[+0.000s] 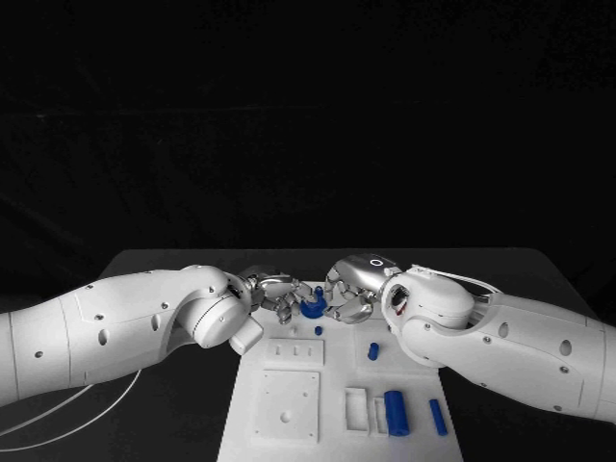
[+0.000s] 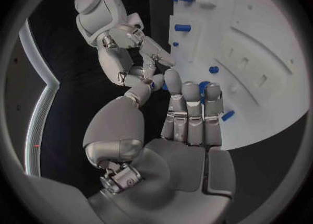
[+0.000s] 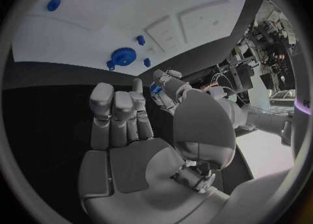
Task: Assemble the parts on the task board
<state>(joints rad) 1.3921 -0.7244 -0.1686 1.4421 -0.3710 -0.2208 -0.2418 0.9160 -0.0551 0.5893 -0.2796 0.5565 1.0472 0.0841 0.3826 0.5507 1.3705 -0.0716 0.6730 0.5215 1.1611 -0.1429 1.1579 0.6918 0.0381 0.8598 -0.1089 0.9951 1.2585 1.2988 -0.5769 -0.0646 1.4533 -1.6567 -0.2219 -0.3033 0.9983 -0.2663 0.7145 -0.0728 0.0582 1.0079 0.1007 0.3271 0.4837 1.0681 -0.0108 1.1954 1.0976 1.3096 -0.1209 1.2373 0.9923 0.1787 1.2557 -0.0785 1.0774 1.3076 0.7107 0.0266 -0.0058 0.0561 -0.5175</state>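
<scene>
The white task board (image 1: 288,404) lies in the middle of the table. My left hand (image 1: 278,294) and right hand (image 1: 352,292) meet fingertip to fingertip over its far end. A small blue part (image 2: 156,83) (image 3: 156,89) sits between them, with the thumb and a fingertip of my left hand closed against it. The other fingers of both hands stay bent. Just below the hands a blue gear (image 1: 313,308) (image 3: 122,56) rests on the board. A small blue peg (image 1: 318,330), a short blue cylinder (image 1: 372,351), a thick blue cylinder (image 1: 396,412) and a thin blue rod (image 1: 437,416) lie nearer me.
Raised white blocks (image 1: 286,404) and a slotted holder (image 1: 355,409) take up the near half of the board. A white cable (image 1: 72,419) loops on the black table at the near left. Both forearms flank the board's far half.
</scene>
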